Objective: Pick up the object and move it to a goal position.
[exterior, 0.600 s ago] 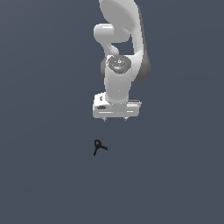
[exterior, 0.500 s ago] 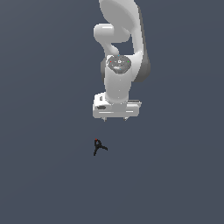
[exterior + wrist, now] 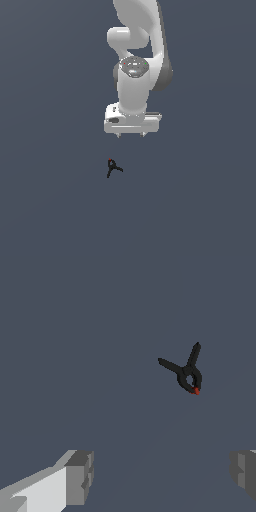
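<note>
Reaching for the object [image 3: 113, 168] is the step now: it lies on the tabletop [image 3: 50, 200], apart from the gripper [image 3: 131, 135], whose fingers [image 3: 75, 476] are spread wide. I would center above it before descending, then close gently.

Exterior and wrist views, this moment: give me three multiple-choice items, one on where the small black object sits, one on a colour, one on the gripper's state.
1. Where is the object relative to the gripper in the exterior view?
A. Clamped between the fingers
B. Lower in the picture, slightly toward the exterior view's left, apart from it
C. On top of the arm

2. What colour is the small dot on the object?
A. Red
B. Green
C. Yellow

3. What is the gripper's state?
A. Shut on the object
B. Shut and empty
C. Open and empty

Answers: 1 B, bare floor separates them. 2 A, the wrist view shows a red tip. 3 C, the fingers stand wide apart with nothing between.
</note>
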`<state>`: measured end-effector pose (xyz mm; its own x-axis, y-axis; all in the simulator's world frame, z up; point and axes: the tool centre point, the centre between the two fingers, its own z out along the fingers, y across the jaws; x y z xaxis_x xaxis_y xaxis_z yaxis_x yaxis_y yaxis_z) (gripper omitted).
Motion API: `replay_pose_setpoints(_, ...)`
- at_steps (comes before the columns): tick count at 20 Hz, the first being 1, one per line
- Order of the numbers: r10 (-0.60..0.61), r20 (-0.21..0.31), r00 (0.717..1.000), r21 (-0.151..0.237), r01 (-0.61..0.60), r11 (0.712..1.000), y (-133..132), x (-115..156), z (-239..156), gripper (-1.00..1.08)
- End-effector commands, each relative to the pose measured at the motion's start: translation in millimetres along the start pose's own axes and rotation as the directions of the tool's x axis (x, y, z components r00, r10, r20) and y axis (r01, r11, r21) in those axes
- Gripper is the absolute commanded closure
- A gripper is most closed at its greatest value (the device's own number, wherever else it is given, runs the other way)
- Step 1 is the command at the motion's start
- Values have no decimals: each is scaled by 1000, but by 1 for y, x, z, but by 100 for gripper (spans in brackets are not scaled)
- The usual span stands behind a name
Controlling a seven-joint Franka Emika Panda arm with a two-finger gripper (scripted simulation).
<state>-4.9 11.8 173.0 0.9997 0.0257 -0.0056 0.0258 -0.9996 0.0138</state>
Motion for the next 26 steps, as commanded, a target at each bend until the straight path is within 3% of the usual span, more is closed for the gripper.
replay_pose_setpoints(1, -1, 1, 1000, 0, 1, 1000, 0, 0, 0, -92)
replay_pose_setpoints(15, -130, 0, 992, -1, 130, 992, 26, 27, 33, -92)
replay_pose_setpoints(26, -312, -6, 950, 6, 312, 950, 67, 58, 87, -92)
